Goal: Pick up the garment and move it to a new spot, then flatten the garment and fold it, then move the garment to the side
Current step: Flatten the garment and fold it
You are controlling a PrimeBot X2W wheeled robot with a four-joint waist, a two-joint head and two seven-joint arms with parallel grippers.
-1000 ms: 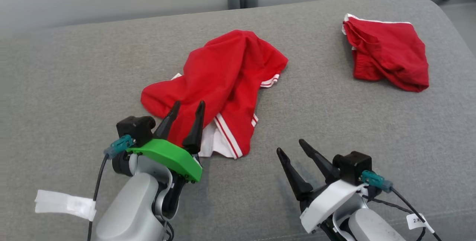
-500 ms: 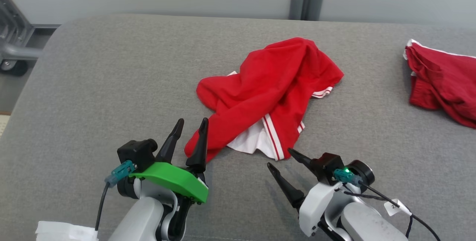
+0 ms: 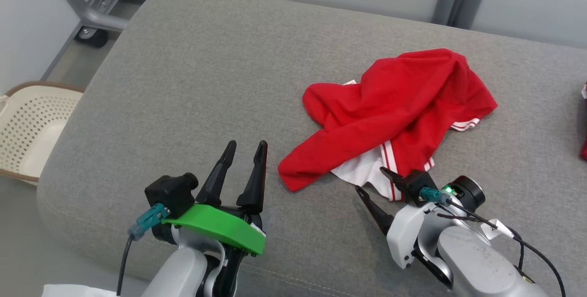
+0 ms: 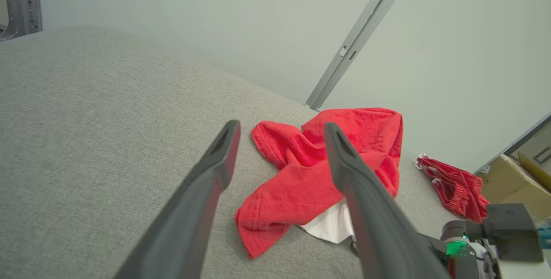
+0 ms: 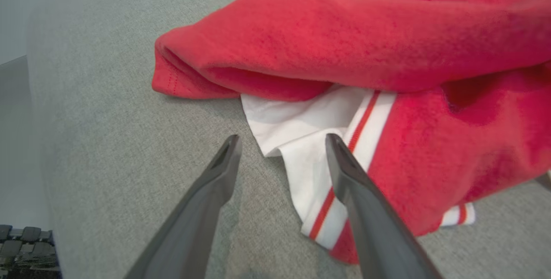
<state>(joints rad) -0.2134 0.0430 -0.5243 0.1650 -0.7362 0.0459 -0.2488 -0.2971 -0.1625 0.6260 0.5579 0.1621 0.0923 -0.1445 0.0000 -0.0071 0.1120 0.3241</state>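
Spare red cloth, far right of right pincer: clipped by frame edge. White lining of garment, just ahead of pincer tips, mostly buried under red folds; tip contact unclear.

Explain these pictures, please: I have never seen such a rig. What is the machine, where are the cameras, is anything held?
It is a two-armed robot. One picture comes from a camera on its head, looking down at its left gripper and right gripper, each with two dark fingers. The other two come from wrist cameras looking along those fingers. On the grey padded surface lies a crumpled red garment with white striped trim; a second red garment lies farther right. Both grippers are open and hold nothing; the right one is close to the white trim.
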